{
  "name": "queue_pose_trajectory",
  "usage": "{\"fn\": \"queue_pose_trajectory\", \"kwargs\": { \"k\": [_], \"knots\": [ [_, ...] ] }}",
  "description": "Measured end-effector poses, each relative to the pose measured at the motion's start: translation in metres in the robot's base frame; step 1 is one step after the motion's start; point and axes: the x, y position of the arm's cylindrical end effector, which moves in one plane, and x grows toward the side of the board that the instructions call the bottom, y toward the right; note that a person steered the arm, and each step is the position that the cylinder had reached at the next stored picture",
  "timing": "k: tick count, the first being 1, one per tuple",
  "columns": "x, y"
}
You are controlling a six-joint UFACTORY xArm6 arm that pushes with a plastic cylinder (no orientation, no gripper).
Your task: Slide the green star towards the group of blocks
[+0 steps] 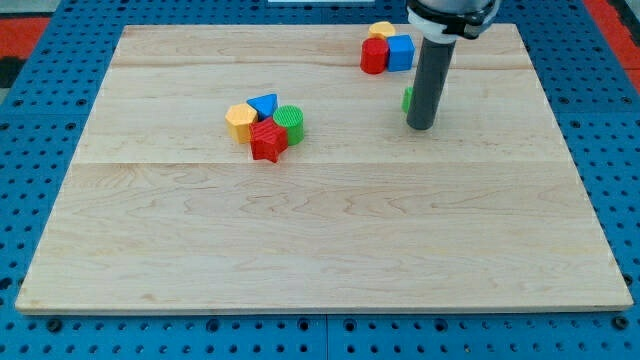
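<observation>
My tip (421,126) rests on the wooden board (320,230) at the view's upper right. A green block (407,99), mostly hidden behind the rod, peeks out at the rod's left edge; its shape cannot be made out. A group of blocks lies at the view's left centre: a yellow block (239,120), a blue triangle (264,104), a green cylinder (290,122) and a red star (267,140), all touching. The tip is far to the right of this group.
A second cluster sits near the view's top, just left of the rod's upper part: a red cylinder (374,56), a blue cube (401,51) and a yellow block (381,30). Blue pegboard (40,180) surrounds the board.
</observation>
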Motion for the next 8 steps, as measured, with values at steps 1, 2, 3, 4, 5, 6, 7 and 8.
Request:
{"fn": "queue_pose_trajectory", "kwargs": {
  "k": [1, 2, 3, 4, 5, 6, 7, 8],
  "knots": [
    [-0.010, 0.005],
    [-0.010, 0.026],
    [-0.017, 0.027],
    [-0.031, 0.028],
    [-0.046, 0.028],
    [-0.061, 0.027],
    [-0.075, 0.020],
    [-0.078, 0.007]
  ]
}}
